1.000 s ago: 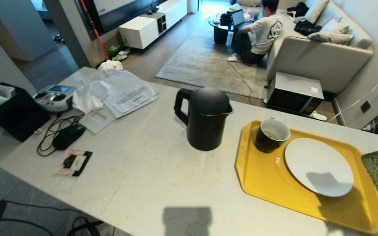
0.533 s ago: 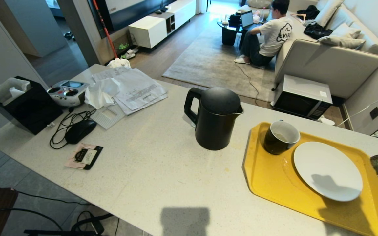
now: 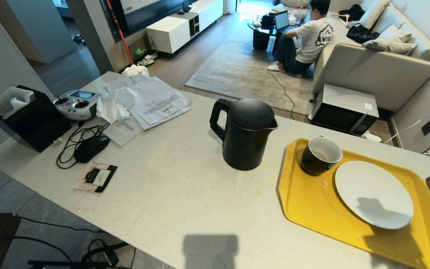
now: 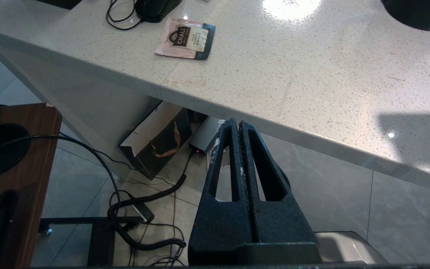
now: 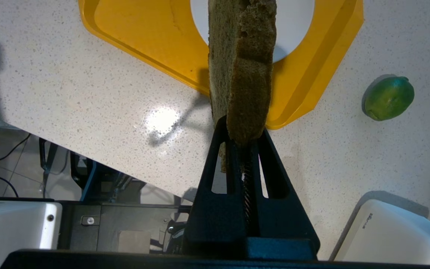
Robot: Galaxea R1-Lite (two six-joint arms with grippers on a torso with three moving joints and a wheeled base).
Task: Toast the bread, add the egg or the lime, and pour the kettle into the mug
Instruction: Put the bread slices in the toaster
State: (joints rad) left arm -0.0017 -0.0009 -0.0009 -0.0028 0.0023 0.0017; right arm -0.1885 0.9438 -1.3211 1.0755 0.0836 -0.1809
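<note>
- pale stone counter (image 3: pixel 170 194) carries the kettle (image 3: pixel 245 134) and a yellow tray (image 3: pixel 312 209).
- right gripper (image 5: pixel 242 140) clamps the bread (image 5: pixel 242 67) above the tray.
- left gripper (image 4: pixel 239 127) is closed, empty.

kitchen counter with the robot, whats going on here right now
The right gripper is shut on a thick slice of greenish-grey bread, holding it on edge above the near corner of the yellow plastic tray. On that tray sit an empty round white plate and a glossy black mug with a white inside. The tall matte-black kettle stands untouched on the speckled counter. The left gripper hangs shut and empty out past the counter's edge.
</note>
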